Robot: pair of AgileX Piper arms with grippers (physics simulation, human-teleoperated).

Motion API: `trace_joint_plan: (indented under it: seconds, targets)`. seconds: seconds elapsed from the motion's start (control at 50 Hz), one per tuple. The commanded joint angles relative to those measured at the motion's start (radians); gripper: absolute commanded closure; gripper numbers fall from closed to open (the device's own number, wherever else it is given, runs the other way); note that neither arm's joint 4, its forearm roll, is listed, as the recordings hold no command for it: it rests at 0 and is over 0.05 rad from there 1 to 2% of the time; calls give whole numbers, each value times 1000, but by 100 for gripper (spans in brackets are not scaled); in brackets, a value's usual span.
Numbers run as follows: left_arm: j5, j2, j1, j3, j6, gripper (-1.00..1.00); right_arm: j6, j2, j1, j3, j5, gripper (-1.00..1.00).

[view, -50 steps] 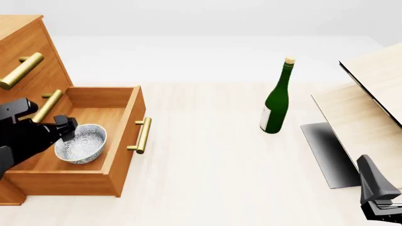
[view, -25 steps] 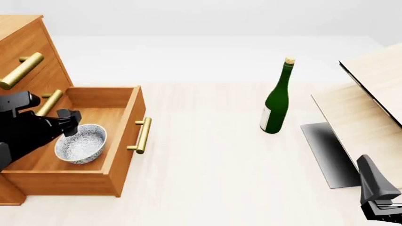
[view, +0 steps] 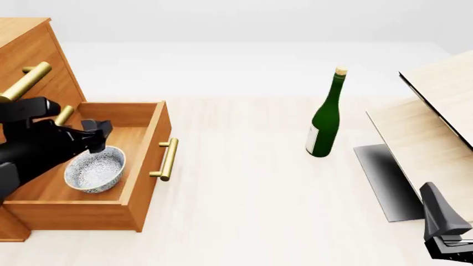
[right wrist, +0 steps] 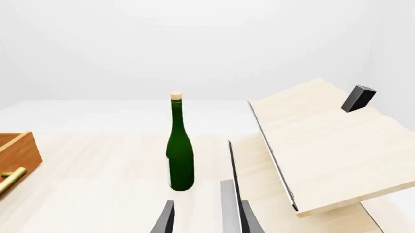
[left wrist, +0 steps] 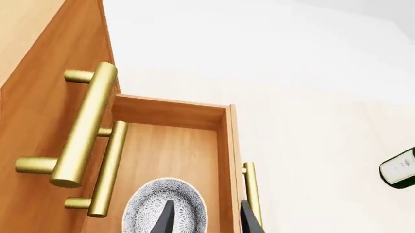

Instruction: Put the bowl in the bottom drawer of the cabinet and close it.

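The left gripper has lifted, open and empty, off the bowl, which sits inside the pulled-out bottom drawer, so only closing looks left.

— What is crowding your left gripper?

— I'm hovering over the open bottom drawer. Its walls are boxing me in, the bowl is sitting just below my fingers, and the handles of the cabinet are jutting out close beside my arm.

— And on the right?

— The table is lying bare between the drawer front and the bottle. Past the bottle, the pale box is blocking my right gripper's side.
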Motion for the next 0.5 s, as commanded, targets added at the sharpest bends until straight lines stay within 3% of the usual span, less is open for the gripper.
trace_joint_plan:
  seconds: [0.02, 0.5]
  targets:
    - [11, -10, -98, -46, 15, -100, 0, 0, 0, 0, 0, -100]
    - [3, 35, -215, -95, 32, -100, 0, 0, 0, 0, 0, -100]
